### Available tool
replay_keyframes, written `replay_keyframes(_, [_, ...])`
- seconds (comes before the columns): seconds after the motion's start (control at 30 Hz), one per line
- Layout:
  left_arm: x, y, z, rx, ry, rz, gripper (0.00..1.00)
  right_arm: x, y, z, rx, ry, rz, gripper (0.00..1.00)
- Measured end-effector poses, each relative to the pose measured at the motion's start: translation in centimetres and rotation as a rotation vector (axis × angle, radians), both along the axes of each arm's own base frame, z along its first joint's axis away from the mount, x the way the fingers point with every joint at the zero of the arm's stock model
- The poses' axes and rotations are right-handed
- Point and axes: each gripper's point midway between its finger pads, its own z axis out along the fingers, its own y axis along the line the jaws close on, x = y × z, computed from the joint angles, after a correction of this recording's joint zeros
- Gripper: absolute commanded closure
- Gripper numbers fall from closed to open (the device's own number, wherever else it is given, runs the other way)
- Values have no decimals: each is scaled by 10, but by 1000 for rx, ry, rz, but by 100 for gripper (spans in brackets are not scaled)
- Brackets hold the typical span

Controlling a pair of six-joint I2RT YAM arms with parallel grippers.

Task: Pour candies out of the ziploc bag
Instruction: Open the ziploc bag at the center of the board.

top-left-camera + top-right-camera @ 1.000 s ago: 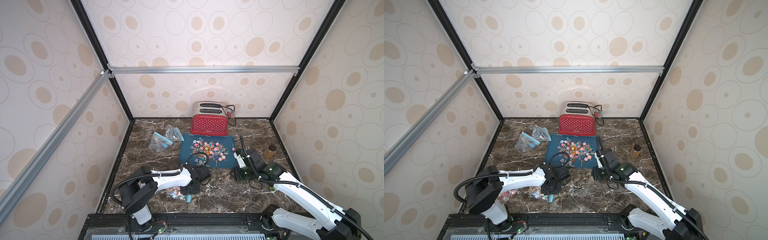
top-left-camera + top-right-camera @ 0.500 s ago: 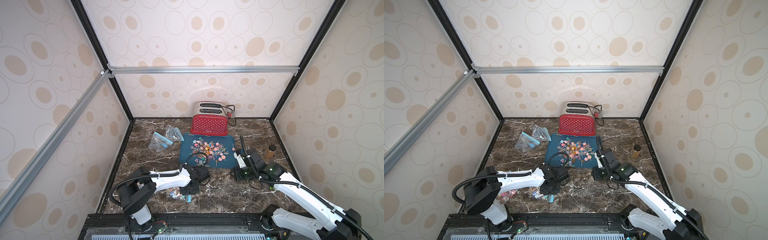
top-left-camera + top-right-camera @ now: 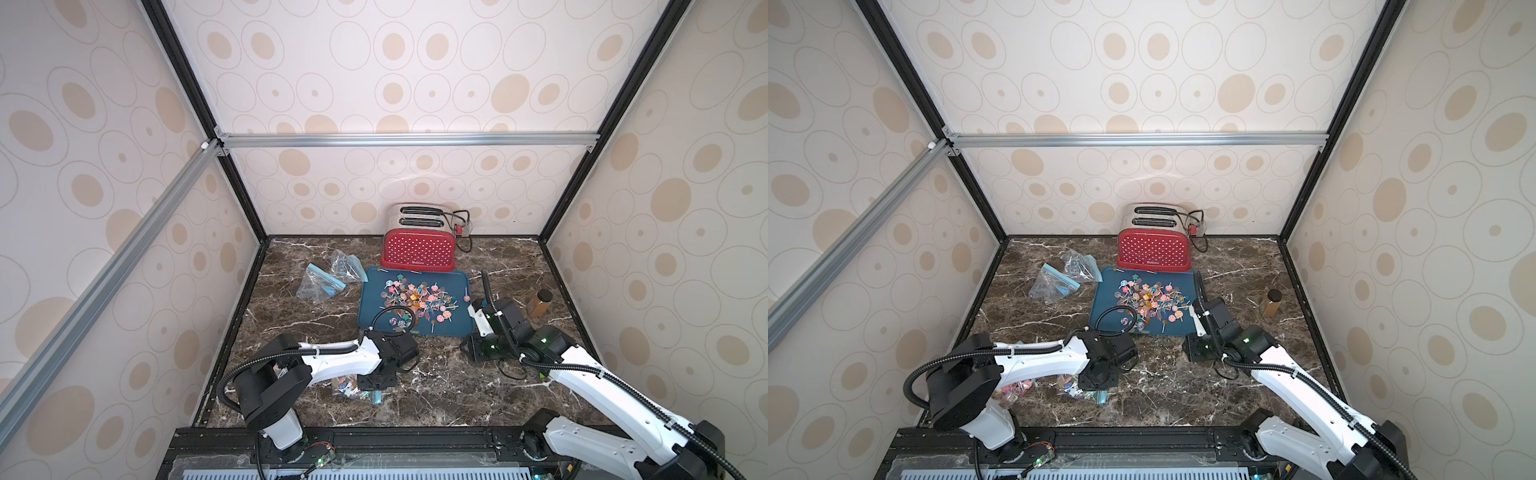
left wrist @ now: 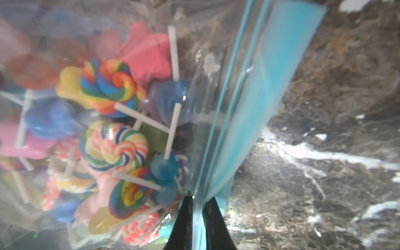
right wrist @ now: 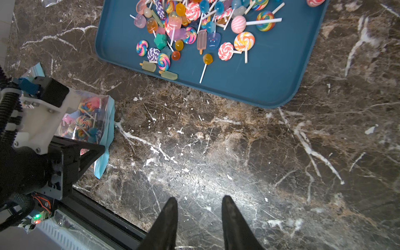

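**Top views.** The full ziploc bag (image 3: 345, 384) lies flat on the marble table (image 3: 436, 386), near left, apart from the blue tray (image 3: 455, 282) at centre. The tray carries a spread of loose lollipops (image 3: 415, 301). Two empty bags (image 3: 320, 282) lie far left, likely set aside once emptied. A red toaster (image 3: 417, 249) stands behind the tray and a small bottle (image 3: 539, 303) sits to its right, both clear of the work.

**Left wrist.** The left gripper (image 4: 200, 218) is clamped thin on one end of the bag's blue zip strip (image 4: 249, 104). The candies (image 4: 114, 147) are packed inside, up against the strip. An edge grip suits lifting or opening, I judge.

**Right wrist.** The right gripper (image 5: 201, 223) is partly open and empty. It hangs over bare marble, near side of the tray and right of the bag, probably placed to take the bag's other lip.
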Motion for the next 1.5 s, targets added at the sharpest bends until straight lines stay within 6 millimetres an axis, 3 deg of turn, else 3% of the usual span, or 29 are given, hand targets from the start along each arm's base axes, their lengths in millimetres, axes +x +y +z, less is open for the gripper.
replay_keyframes(0.1, [0, 0, -1, 0, -2, 0, 100, -1, 0, -1, 0, 4, 1, 63])
replay_keyframes(0.43, [0, 0, -1, -2, -4, -5, 100, -4, 16, 2, 80, 22, 47, 63])
replay_keyframes(0.77, [8, -9, 35, -131, -101, -76, 100, -6, 73, -20, 319, 115, 194, 63])
replay_keyframes(0.93, [7, -3, 29, -136, -104, -95, 100, -7, 110, -33, 395, 161, 279, 63])
replay_keyframes(1.17, [6, 13, 20, -123, -101, -73, 100, -16, 160, -67, 398, 262, 355, 64])
replay_keyframes(1.5, [12, 3, 19, -172, -124, -78, 100, -9, 200, -81, 403, 293, 360, 62])
